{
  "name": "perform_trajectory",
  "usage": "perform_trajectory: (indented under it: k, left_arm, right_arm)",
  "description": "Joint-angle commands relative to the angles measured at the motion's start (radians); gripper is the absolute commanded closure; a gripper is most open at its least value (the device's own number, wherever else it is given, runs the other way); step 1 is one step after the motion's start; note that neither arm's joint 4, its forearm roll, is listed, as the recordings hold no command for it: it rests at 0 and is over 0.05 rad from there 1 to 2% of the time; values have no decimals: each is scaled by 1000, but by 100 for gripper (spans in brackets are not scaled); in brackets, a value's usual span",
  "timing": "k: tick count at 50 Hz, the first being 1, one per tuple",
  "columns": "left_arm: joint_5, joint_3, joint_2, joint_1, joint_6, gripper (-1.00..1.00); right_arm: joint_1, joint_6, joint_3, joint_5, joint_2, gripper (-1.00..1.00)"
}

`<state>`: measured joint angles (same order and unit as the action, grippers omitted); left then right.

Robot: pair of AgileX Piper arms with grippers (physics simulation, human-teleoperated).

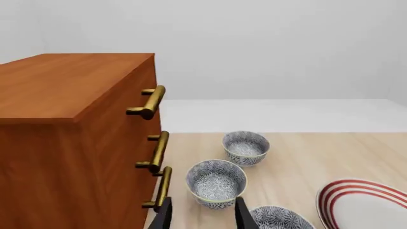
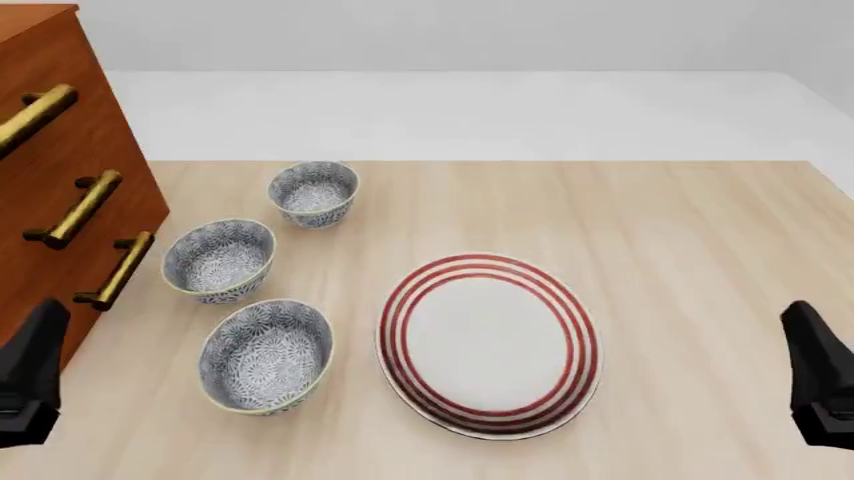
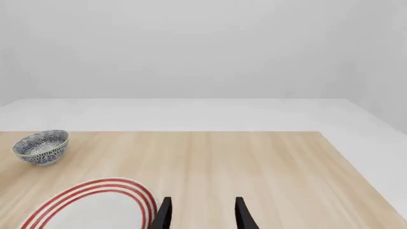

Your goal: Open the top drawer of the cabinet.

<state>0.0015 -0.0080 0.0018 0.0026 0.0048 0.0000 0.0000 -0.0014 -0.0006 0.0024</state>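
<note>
Top drawer (image 1: 121, 102) sits shut at the cabinet (image 1: 64, 143) top, tabletop's left edge. Left end effector (image 1: 202, 217) open, empty, low near the bottom handle (image 1: 161, 188); right end effector (image 3: 202, 214) open, idle. Risk: grabbing the wrong handle, or clipping the nearest patterned bowl (image 1: 216, 183).

The tall reddish-brown wooden cabinet (image 2: 54, 150) walls off the left edge of the pale wooden table (image 2: 667, 230). Three blue-patterned ceramic bowls (image 2: 220, 260) stand in a row just beside its brass bar handles (image 2: 83, 208), leaving what looks like a narrow gap. A red-ringed white plate (image 2: 487, 345) fills the middle. The right half lies bare.
</note>
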Motion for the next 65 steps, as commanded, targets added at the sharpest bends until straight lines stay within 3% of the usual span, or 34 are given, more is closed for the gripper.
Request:
perform_trajectory:
  k: [1, 17, 20, 26, 32, 39, 43, 46, 55, 59, 65]
  left_arm:
    - [7, -21, 1, 8, 20, -100]
    - [29, -88, -2, -3, 100, -100]
    - [15, -117, -2, -25, 197, -100]
    - [36, -191, -2, -22, 269, -100]
    - [64, -266, -2, -46, 405, -100]
    - [85, -309, -2, -35, 466, -100]
    - [66, -306, -2, -40, 546, -100]
    - [31, -271, -2, -64, 649, -100]
    - [26, -267, -2, -72, 716, -100]
    - [-28, -221, -2, -82, 808, -100]
    - [-9, -234, -2, -87, 833, -100]
  right_arm:
    - [0, 0, -3, -1, 5, -100]
    - [0, 0, -3, -1, 5, -100]
    - [0, 0, -3, -1, 5, -100]
    - [0, 0, -3, -1, 5, -100]
    - [0, 0, -3, -1, 5, -100]
    - [0, 0, -3, -1, 5, -100]
    - [0, 0, -3, -1, 5, -100]
    - [0, 0, -3, -1, 5, -100]
    - [0, 0, -3, -1, 5, -100]
    - [0, 0, -3, -1, 5, -100]
    - [0, 0, -3, -1, 5, -100]
